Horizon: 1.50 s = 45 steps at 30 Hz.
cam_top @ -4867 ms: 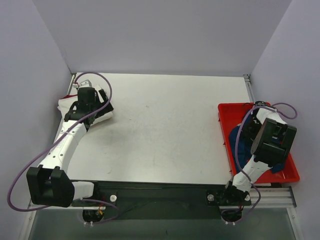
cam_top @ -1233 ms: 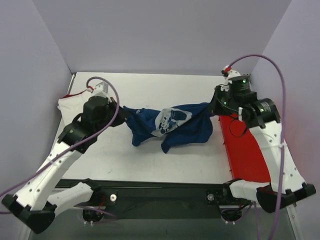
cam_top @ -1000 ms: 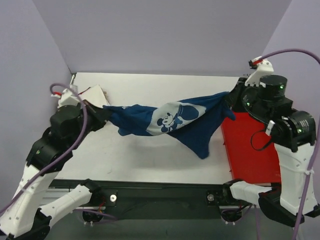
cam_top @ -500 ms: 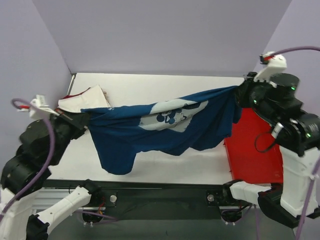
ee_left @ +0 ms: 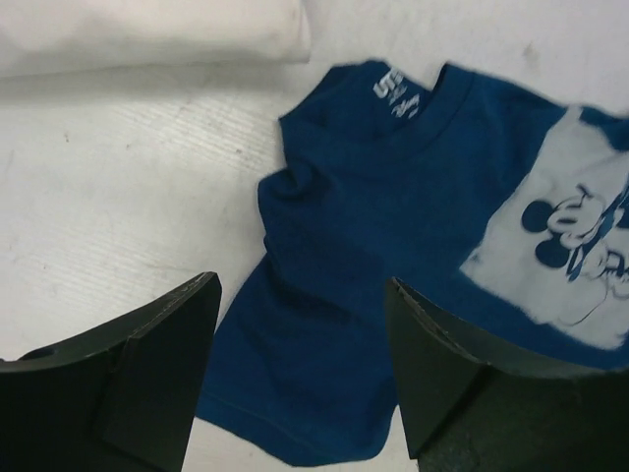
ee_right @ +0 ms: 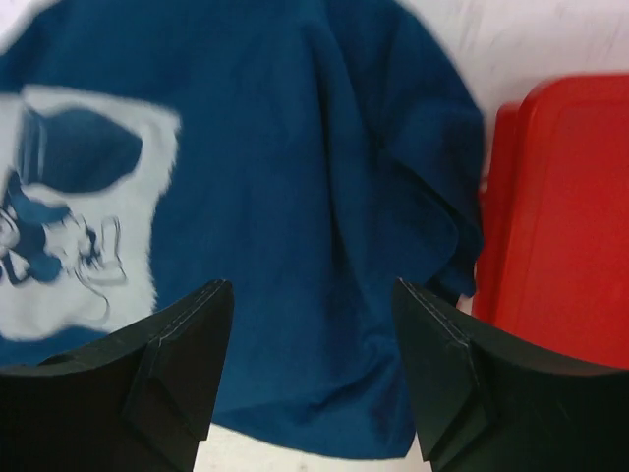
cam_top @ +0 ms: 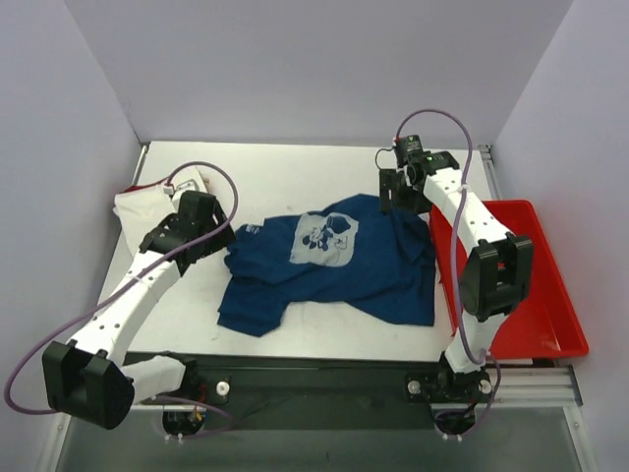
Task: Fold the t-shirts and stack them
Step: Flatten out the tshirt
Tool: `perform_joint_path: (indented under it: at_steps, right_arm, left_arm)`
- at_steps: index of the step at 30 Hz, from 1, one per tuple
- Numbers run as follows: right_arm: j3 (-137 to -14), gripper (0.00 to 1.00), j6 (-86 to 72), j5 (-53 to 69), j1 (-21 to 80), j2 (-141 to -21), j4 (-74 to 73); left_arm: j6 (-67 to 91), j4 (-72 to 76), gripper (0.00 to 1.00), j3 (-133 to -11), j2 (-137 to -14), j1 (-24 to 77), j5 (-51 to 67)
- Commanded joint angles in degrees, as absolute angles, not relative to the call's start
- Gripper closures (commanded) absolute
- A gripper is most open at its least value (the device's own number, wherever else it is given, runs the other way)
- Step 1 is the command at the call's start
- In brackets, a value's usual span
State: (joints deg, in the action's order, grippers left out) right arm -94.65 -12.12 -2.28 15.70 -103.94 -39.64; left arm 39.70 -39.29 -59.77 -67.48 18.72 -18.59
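— When we looked down from above, where did the dark blue t-shirt [cam_top: 334, 261] lie?

— We saw it spread on the table [cam_top: 295, 177], rumpled, with the white printed graphic facing up. Its right edge reached the rim of the red tray [cam_top: 550, 315].

— And the left gripper [cam_top: 224, 236]?

— We found it at the shirt's left end, near the collar. In its wrist view its jaws were spread wide, with nothing between them but the blue cloth below [ee_left: 393, 246]. We could not tell whether the fingers [ee_left: 157, 364] touched it.

— What of the right gripper [cam_top: 393, 197]?

— We saw it over the shirt's far right corner. Its jaws were likewise parted and gripped nothing. Beneath it we saw the blue cloth [ee_right: 295, 197], with the tray's corner [ee_right: 560, 226] just beside.

— And the cream-white t-shirt [cam_top: 147, 205]?

— We saw it lying folded at the table's far left corner, a red edge showing, just apart from the blue one.
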Motion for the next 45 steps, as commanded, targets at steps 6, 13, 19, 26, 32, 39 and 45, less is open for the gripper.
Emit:
perform_joint_path:
  at_steps: [6, 13, 19, 26, 32, 39, 45]
  right_arm:
    - [-82.81, 0.33, -16.52, 6.32, 17.22, -89.85, -39.11]
    - [-66.99, 0.36, -21.79, 14.32, 23.36, -84.37, -33.5]
    - [-58.9, 0.38, -24.96, 19.41, 25.84, -87.62, -28.22]
    - [-59.76, 0.38, -24.0, 19.34, 25.93, -95.0, -26.46]
    - [-63.1, 0.39, -23.56, 18.81, 25.93, -101.94, -26.37]
    - [-66.88, 0.39, -23.29, 16.62, 25.05, -105.47, -28.03]
    - [-70.4, 0.39, -23.2, 16.17, 23.47, -107.4, -30.06]
  left_arm:
    - [42.53, -41.99, 0.23, -46.42, -56.98, 18.54, -12.66]
    - [51.5, -41.76, 0.3, -33.32, -47.47, 18.72, -7.74]
    - [51.15, -32.01, 0.31, -32.25, -49.91, 18.98, -4.92]
    - [50.36, -19.89, 0.3, -32.61, -60.55, 20.12, -1.67]
    - [49.66, -13.99, 0.3, -32.96, -68.37, 20.3, -1.41]
    - [45.45, -9.41, 0.28, -39.0, -81.55, 19.95, -0.35]
    - [40.35, -10.28, 0.26, -48.94, -92.01, 19.86, 0.0]
